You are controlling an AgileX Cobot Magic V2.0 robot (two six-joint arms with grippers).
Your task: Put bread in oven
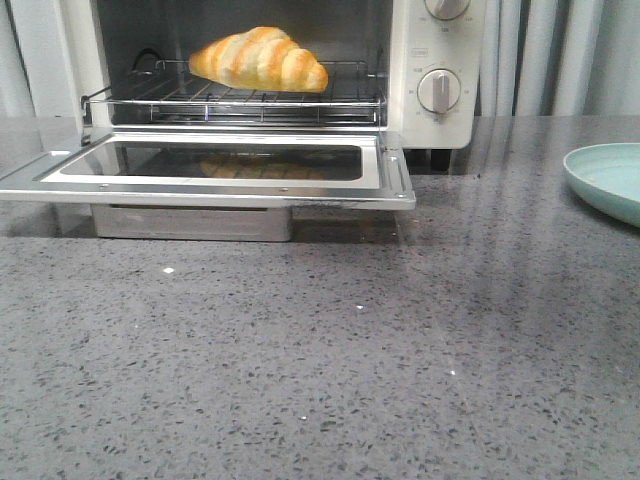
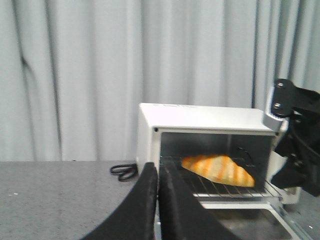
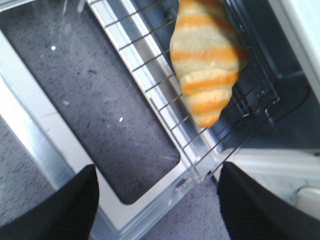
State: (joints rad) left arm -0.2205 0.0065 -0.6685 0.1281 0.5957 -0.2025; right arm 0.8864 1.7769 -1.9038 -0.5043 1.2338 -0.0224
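The bread (image 1: 258, 60), a golden-orange croissant with cream stripes, lies on the wire rack (image 1: 230, 100) inside the cream-white oven (image 1: 435, 60). The oven's glass door (image 1: 385, 170) is folded down flat. Neither gripper shows in the front view. My left gripper (image 2: 158, 167) is shut and empty, off the oven's (image 2: 200, 117) left side, with the bread (image 2: 217, 170) beyond it. My right gripper (image 3: 156, 170) is open and empty above the open door (image 3: 35, 115), apart from the bread (image 3: 207, 60). The right arm (image 2: 297, 150) shows at the oven's front in the left wrist view.
A pale green plate (image 1: 610, 180) sits at the right edge of the grey speckled counter (image 1: 330, 370). A metal tray (image 1: 190, 222) lies under the open door. A coiled black cable (image 2: 124, 171) lies left of the oven. Curtains hang behind.
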